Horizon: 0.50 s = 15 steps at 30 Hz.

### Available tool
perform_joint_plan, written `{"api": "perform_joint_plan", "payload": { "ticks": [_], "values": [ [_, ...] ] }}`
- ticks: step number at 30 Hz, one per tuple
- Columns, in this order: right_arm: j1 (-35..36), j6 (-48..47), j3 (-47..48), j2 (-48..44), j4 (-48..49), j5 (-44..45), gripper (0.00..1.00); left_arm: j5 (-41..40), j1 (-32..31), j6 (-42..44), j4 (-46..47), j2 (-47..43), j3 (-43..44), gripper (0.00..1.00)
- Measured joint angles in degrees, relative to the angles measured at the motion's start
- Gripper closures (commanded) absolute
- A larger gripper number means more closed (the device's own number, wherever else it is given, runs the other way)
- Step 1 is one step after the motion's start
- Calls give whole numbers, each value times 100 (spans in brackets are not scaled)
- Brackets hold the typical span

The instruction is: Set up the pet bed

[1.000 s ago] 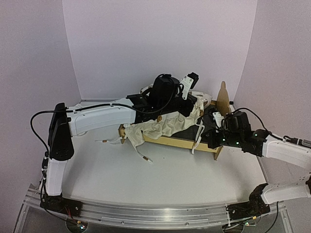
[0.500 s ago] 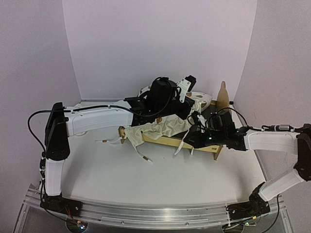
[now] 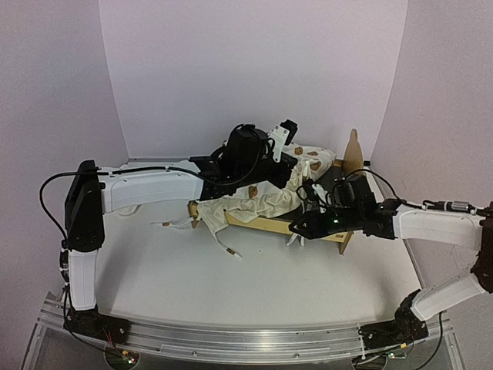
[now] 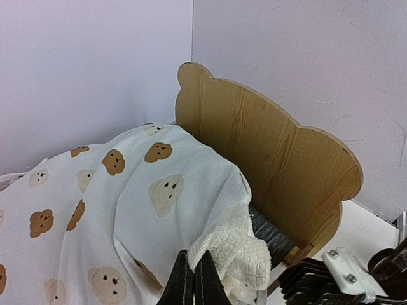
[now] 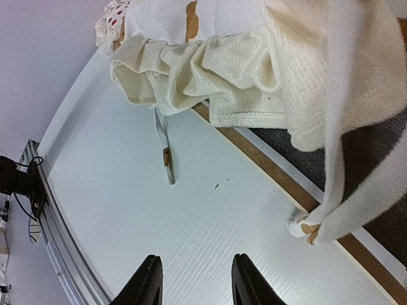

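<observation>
Since a second ago the right arm has swung left and stretched out low, elbow near the table's right edge. Its right gripper [image 5: 194, 284] has let go of the tie it pinched. The jaws now stand partly apart with nothing between them, above the white table [image 3: 231, 293] just in front of the small light plywood pet bed [image 3: 266, 224].

The bed sits at the middle of the table towards the back, its dark grey felt base [image 5: 376, 141] partly bare at the right end. A cream bear-print cushion [image 4: 127, 190] lies rumpled over the frame, and two white ties with brown tips trail onto the table.

Behind it the left arm reaches across from the left. The left gripper [image 4: 193, 284] is clamped tight on the cushion's fluffy edge, held up beside the bear-ear headboard [image 4: 267, 146].
</observation>
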Motion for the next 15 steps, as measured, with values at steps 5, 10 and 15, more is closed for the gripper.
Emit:
{"api": "perform_joint_plan", "payload": {
  "ticks": [5, 10, 15],
  "values": [
    [0, -183, 0, -691, -513, 215, 58, 52, 3, -21, 72, 0, -1, 100],
    [2, -370, -1, -1134, -771, 870, 63, 123, 4, -28, 73, 0, -1, 100],
    [1, -444, -1, -868, -902, 1585, 65, 154, 3, -32, 73, 0, -1, 100]
  ]
}}
